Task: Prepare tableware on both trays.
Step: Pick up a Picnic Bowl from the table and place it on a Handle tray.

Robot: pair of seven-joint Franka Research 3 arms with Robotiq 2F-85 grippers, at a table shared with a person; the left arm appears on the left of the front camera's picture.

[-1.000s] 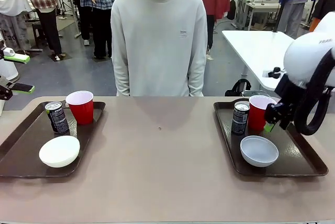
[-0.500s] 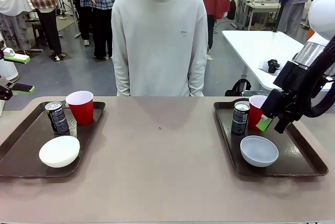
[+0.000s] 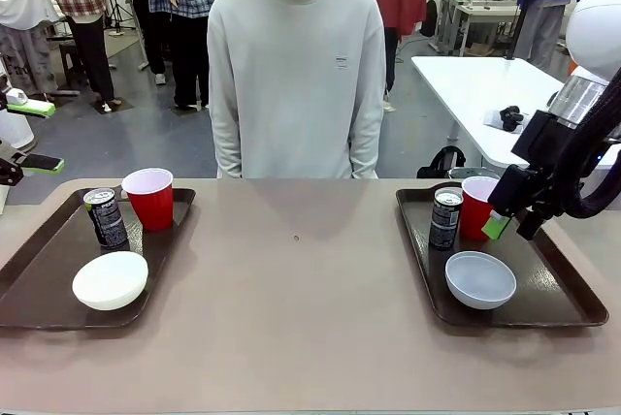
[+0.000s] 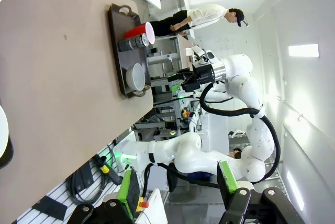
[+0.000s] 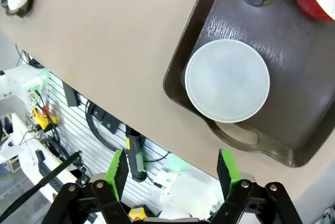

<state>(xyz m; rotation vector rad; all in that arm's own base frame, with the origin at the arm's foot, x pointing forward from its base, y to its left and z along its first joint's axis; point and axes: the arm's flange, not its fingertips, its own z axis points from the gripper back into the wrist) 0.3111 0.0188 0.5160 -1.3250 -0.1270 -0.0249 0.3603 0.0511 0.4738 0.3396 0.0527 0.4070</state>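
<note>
A robotics lab is indicated by white tables (image 3: 480, 85), bystanders (image 3: 184, 8) and cabling (image 5: 102, 122) under the worktop (image 3: 291, 318).

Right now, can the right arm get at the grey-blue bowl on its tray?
Probably yes. The right gripper hangs open and empty above the right tray, beside the red cup. The grey-blue bowl lies uncovered just below, apart from the can.

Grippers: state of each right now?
Left gripper: open, holding nothing.
Right gripper: open, empty, raised above the dark brown rectangular plastic tray.

Right claw (image 3: 511, 218) up off cup (image 3: 475, 207)
</note>
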